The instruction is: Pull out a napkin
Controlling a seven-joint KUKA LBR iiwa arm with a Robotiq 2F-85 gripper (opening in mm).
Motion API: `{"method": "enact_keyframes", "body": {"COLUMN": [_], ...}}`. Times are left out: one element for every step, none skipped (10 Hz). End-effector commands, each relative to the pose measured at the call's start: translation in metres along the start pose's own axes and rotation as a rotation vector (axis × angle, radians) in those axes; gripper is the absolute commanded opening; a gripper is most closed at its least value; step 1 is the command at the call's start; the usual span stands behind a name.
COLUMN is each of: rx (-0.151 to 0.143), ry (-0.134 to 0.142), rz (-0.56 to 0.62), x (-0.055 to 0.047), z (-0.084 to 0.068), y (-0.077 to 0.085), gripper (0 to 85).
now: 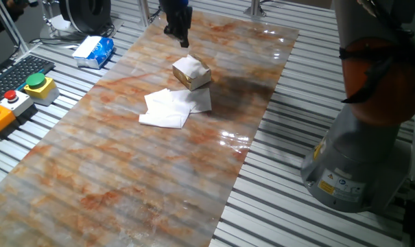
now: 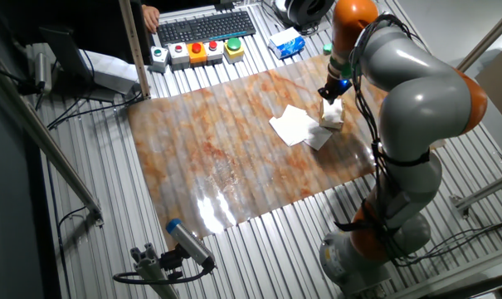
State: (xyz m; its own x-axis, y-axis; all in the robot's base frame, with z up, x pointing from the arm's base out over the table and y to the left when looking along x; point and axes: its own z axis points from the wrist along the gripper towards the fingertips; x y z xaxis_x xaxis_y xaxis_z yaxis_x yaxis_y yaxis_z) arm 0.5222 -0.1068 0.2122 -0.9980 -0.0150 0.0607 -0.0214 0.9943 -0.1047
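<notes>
The gripper [image 1: 179, 33] is too dark and small to show how its jaws stand.

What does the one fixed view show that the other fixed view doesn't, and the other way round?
Only the one fixed view shows the small tan box unobstructed, with the end effector above and behind it. Only the other fixed view shows the whole arm and a grey device clamped to a post at the mat's edge. Both show the white napkins on the mat, the blue-and-white packet and the button boxes.
</notes>
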Motion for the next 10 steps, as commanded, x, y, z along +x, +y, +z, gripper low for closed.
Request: {"method": "enact_keyframes", "body": {"rx": [0.010, 0.003, -0.016, -0.038, -0.077, -0.114, -0.112, -0.133, -0.137, -0.120], "ry": [0.000, 0.003, 0.026, 0.043, 0.047, 0.016, -0.002, 0.003, 0.008, 0.001], "rz": [0.002, 0.007, 0.035, 0.077, 0.137, 0.210, 0.254, 0.287, 0.296, 0.286], "x": [-0.0021, -0.0021, -0.0021, -0.0021, -0.0021, -0.0021, -0.0021, -0.0021, -0.0021, -0.0021], "z": [0.0042, 0.0042, 0.0042, 0.0042, 0.0042, 0.0042, 0.0042, 0.0042, 0.0042, 0.0042], "y": [-0.0027, -0.0027, -0.0027, -0.0027, -0.0027, -0.0027, -0.0027, -0.0027, -0.0027, -0.0027], "gripper": [0.0, 0.0, 0.0, 0.0, 0.0, 0.0, 0.0, 0.0, 0.0, 0.0]}}
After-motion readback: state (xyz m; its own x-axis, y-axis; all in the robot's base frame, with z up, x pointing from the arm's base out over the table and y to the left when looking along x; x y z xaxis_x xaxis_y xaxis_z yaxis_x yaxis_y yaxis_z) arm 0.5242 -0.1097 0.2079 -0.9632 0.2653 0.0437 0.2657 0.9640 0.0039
